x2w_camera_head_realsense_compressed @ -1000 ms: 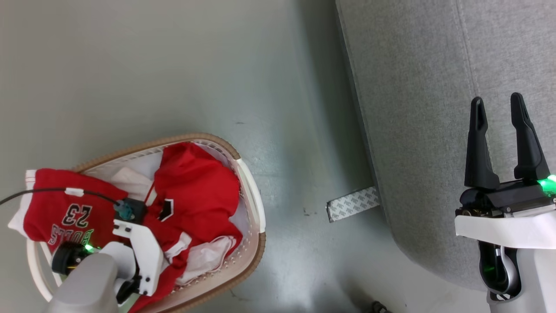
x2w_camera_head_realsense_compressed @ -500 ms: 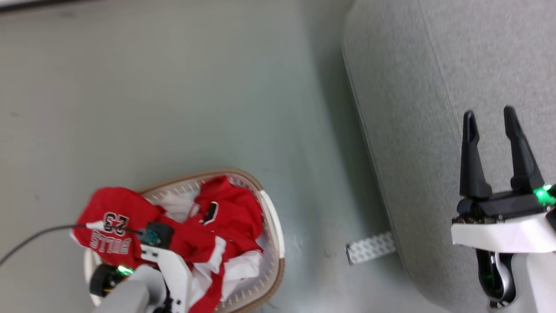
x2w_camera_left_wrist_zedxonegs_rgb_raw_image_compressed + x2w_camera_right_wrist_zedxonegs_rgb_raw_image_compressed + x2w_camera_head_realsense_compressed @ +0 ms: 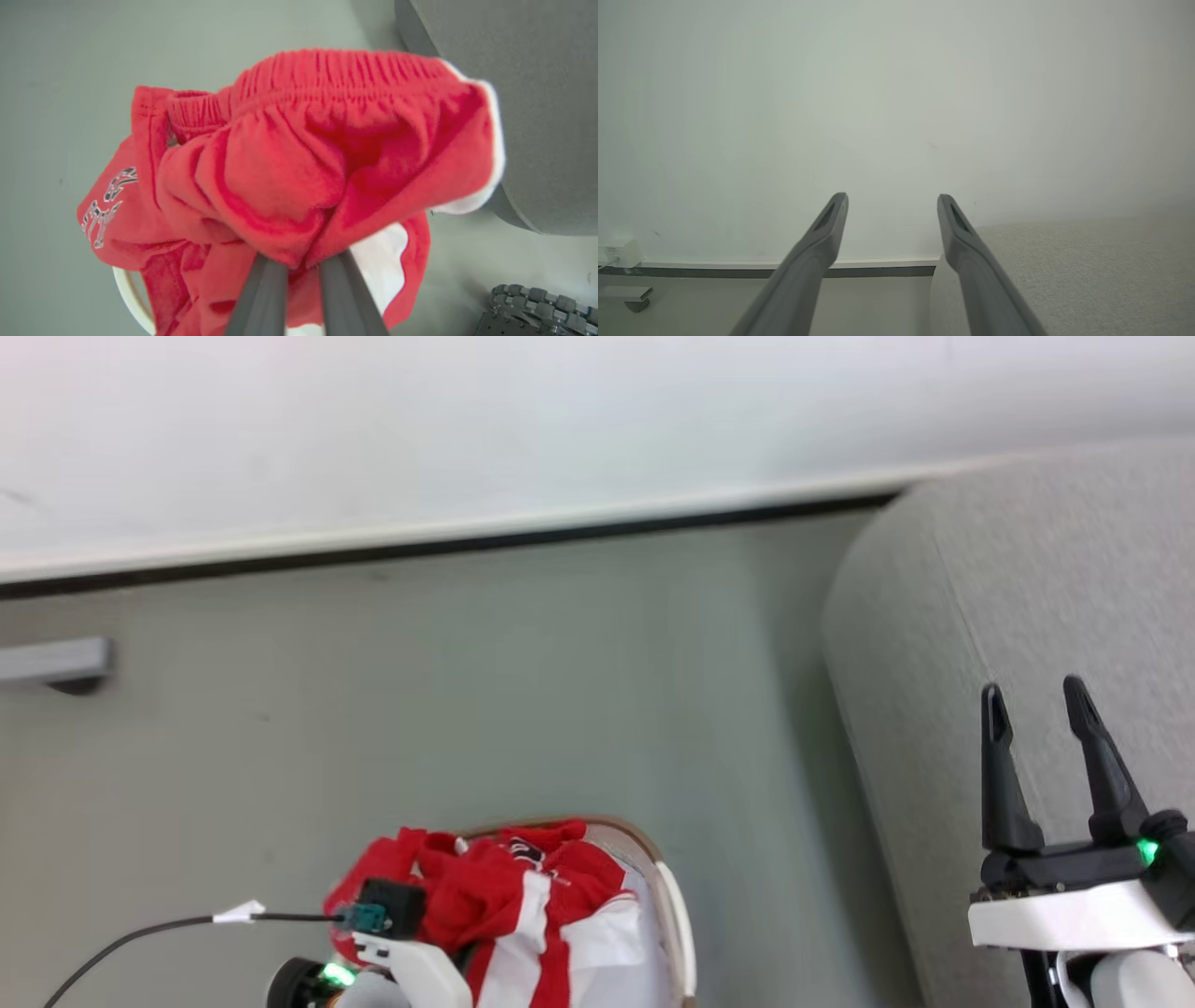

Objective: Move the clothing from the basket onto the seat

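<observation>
The red clothing [image 3: 299, 154], with white trim and white lettering, bunches up around my left gripper [image 3: 301, 261], which is shut on it. In the head view the same clothing [image 3: 495, 887] is piled over the white basket [image 3: 680, 933] with its brown rim, and it hides the left fingers. A strip of the basket's rim [image 3: 128, 294] shows below the cloth. The light grey seat [image 3: 934, 616] stands at the right. My right gripper [image 3: 1032, 705] is open over the seat with nothing between its fingers, pointing toward the wall [image 3: 893, 200].
A white wall with a dark baseboard [image 3: 467, 546] runs along the back. A grey bracket [image 3: 56, 663] sits on the floor at far left. A black cable [image 3: 140, 933] trails from my left wrist. A dark tracked part [image 3: 532, 308] lies near the seat's base.
The head camera has tilted up, so the wall has come into view. The clothing, earlier spread across the basket, is now gathered into a bunch on my left gripper. The right gripper stays open.
</observation>
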